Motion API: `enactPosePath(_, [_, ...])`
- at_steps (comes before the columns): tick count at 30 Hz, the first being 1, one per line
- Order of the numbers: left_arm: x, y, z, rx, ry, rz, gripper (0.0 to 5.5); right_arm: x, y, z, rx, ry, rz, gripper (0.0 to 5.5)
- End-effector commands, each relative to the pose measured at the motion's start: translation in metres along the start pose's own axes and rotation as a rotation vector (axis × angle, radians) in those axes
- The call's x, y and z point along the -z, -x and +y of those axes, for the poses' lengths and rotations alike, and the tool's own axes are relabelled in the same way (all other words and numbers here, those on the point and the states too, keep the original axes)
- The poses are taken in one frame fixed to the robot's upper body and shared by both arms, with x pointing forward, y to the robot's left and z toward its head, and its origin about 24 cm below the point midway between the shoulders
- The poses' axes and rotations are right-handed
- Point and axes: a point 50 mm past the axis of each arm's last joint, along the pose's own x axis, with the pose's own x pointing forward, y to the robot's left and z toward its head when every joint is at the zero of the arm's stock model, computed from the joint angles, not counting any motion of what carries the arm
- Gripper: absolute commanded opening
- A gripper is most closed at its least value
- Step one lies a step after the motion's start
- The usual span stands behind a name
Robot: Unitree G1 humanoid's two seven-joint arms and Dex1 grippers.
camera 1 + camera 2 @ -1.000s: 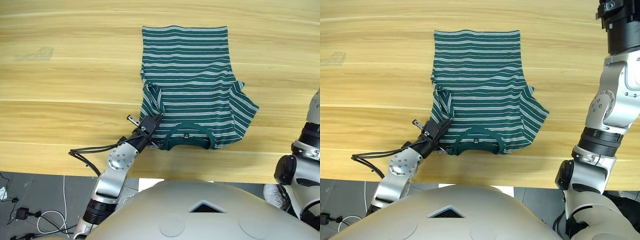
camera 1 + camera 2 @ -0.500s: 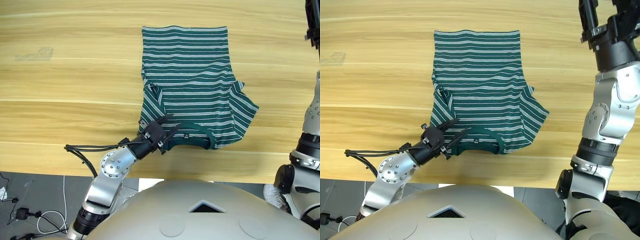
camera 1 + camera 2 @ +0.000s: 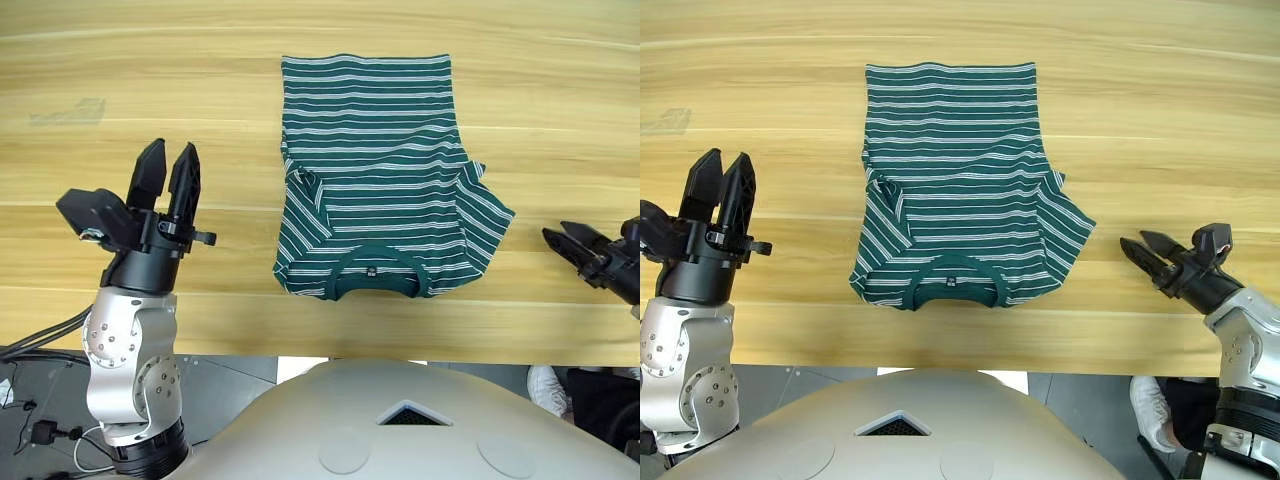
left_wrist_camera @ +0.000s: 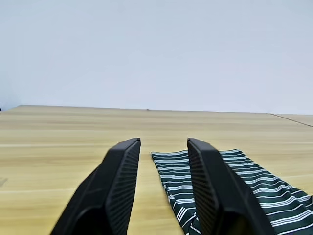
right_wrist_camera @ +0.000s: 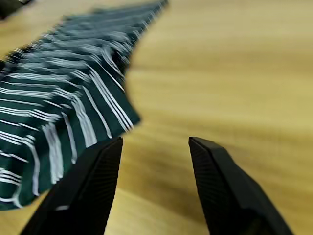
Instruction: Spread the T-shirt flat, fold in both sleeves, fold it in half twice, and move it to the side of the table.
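Observation:
The green T-shirt with white stripes lies on the wooden table, its collar toward the front edge. Its left sleeve is folded in over the body; the right sleeve sticks out sideways. My left gripper is raised to the left of the shirt, open and holding nothing. In the left wrist view it points past the shirt's edge. My right gripper is open, low over the table to the right of the shirt, and faces the protruding sleeve.
The table's front edge runs just below the collar. A faint grey mark shows on the wood at far left. Cables lie on the floor beyond the front left corner. Bare wood surrounds the shirt on all sides.
My left gripper has left the shirt's near left corner, swung out left and risen, open. My right arm has come down from the far right to low beside the right sleeve.

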Motion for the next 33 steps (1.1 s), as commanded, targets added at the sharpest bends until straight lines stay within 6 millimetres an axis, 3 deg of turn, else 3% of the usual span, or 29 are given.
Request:
enactPosePath(1, [0.005,0.002,-0.004,-0.007,0.001,0.008,1.76,0.006,-0.008,-0.012,0.113,-0.108,0.082,2.5])
enactPosePath(5, [0.008,0.0,-0.005,-0.003,0.009,0.009,1.76,0.013,-0.024,0.0,0.077,-0.109,0.113,2.5])
enactPosePath(11, [0.014,-0.004,-0.008,0.015,-0.001,0.021,1.76,0.003,-0.043,0.03,-0.085,-0.078,0.091,2.5])
enactPosePath(26, [0.026,-0.006,-0.011,0.028,-0.019,0.055,1.76,0.006,-0.058,0.033,-0.075,-0.013,0.106,2.5])
enactPosePath(33, [0.029,-0.008,-0.009,0.03,-0.018,0.061,1.8,0.008,-0.06,0.036,-0.088,0.011,0.106,1.18])
